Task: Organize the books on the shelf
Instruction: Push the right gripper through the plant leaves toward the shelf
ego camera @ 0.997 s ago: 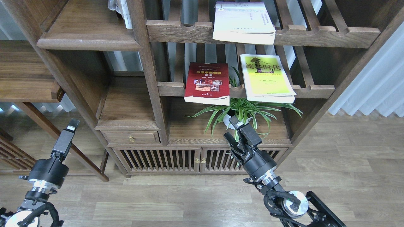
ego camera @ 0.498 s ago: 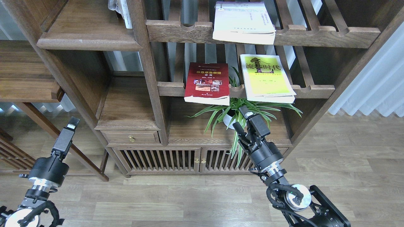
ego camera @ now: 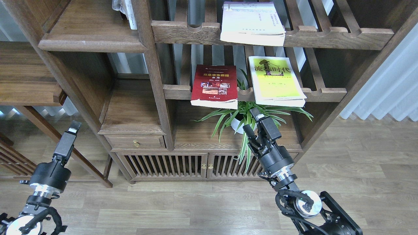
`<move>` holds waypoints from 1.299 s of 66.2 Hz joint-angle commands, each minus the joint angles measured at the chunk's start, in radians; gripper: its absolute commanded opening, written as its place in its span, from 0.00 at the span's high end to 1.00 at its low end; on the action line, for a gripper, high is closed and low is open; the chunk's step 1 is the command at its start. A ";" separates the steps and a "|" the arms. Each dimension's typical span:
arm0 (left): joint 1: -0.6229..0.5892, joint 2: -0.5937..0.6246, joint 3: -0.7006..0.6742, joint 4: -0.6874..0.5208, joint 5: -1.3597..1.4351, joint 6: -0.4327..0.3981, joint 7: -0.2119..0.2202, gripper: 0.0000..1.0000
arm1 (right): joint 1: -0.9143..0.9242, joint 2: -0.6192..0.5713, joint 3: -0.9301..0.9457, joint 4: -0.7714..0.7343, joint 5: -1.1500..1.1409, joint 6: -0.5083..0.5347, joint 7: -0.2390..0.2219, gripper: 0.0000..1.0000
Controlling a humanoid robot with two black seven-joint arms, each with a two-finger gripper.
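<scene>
Three books lie flat on the slatted racks. The dark red book (ego camera: 214,85) and the yellow-green book (ego camera: 276,80) are on the middle rack, and the whitish-lavender book (ego camera: 251,23) is on the upper rack. A solid plank shelf (ego camera: 93,40) with a moulded front edge is at the upper left, with a second, lower one (ego camera: 132,112) beside the post. My right gripper (ego camera: 251,121) is open and empty, among the plant leaves below the two middle books. My left gripper (ego camera: 73,127) is low at the left, far from the books, and seen side-on.
A potted spider plant (ego camera: 251,114) stands on the cabinet top under the middle rack, right by my right gripper. A wrapped item (ego camera: 125,9) stands at the back of the upper-left shelf. A drawer (ego camera: 135,142) and slatted cabinet doors (ego camera: 183,164) are below. A side table (ego camera: 26,81) is at the left.
My right gripper has risen and moved right into the plant leaves, closer to the underside of the middle rack. The left arm has barely moved. The books have not moved.
</scene>
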 commanded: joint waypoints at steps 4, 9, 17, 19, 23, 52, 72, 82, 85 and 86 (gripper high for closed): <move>0.000 0.002 -0.006 0.000 0.000 0.000 0.001 0.00 | 0.000 0.000 -0.001 0.000 0.005 0.002 0.000 0.00; 0.000 0.002 -0.006 0.000 0.000 0.000 -0.001 0.00 | -0.002 0.000 -0.005 0.000 0.006 0.003 0.009 0.00; 0.000 0.002 -0.007 0.002 0.000 0.000 -0.001 0.00 | 0.000 0.000 -0.005 -0.002 0.006 0.003 0.012 0.00; 0.000 0.002 -0.006 0.002 0.000 0.000 -0.001 0.00 | 0.000 0.000 -0.005 -0.002 0.006 0.003 0.012 0.00; 0.000 0.002 -0.007 0.002 0.000 0.000 0.001 0.00 | -0.002 0.000 -0.007 -0.002 0.006 0.003 0.012 0.00; 0.000 0.003 -0.024 0.008 -0.002 0.000 -0.001 0.00 | 0.003 0.000 -0.068 -0.016 0.012 0.042 0.012 0.00; 0.000 0.008 -0.030 0.008 -0.002 0.000 -0.001 0.00 | 0.084 0.000 -0.067 -0.094 0.012 0.039 0.013 0.00; 0.003 0.011 -0.058 0.008 -0.002 0.000 -0.002 0.00 | 0.087 0.000 -0.070 -0.100 0.009 0.031 0.013 0.00; 0.006 0.011 -0.061 0.008 -0.002 0.000 -0.002 0.00 | 0.087 0.000 -0.070 -0.106 0.009 0.028 0.015 0.00; 0.006 0.011 -0.062 0.008 -0.002 0.000 -0.002 0.00 | 0.087 0.000 -0.070 -0.112 0.009 0.026 0.015 0.00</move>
